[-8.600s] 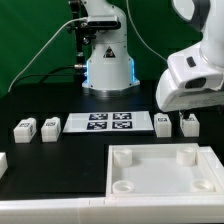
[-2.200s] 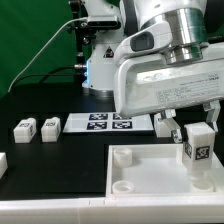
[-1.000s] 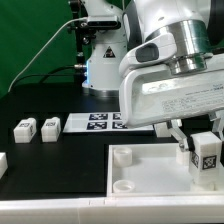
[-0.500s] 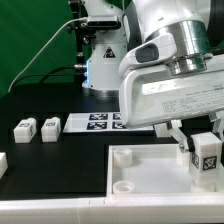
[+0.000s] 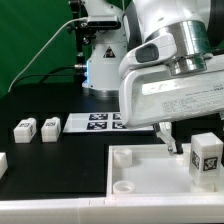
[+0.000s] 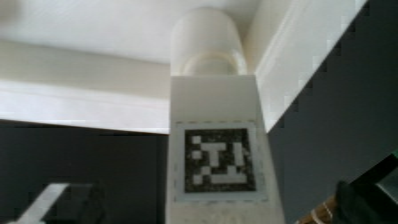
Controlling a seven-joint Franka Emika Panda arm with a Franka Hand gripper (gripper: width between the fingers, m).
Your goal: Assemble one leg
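Unheld by the spread gripper [image 6: 214, 198], the small white plastic leg [image 5: 207, 158] at the white tray's [image 5: 135, 160] corner could be clipped and toppled.

A robotics lab: green backdrop [image 5: 30, 30], black table [image 5: 60, 162], tag-printed marker board [image 5: 95, 122]

The leg [image 5: 205, 160] stood upright, a small white block with its black-and-white square tag facing the exterior camera. It sat in the white tray [image 5: 140, 153], over on the exterior view's right side. Its foot showed above the tray's front wall, but how it was seated could not be told from there. In the wrist view the leg [image 6: 217, 120] showed its tagged face, and its squared end was at the tray's round corner socket.
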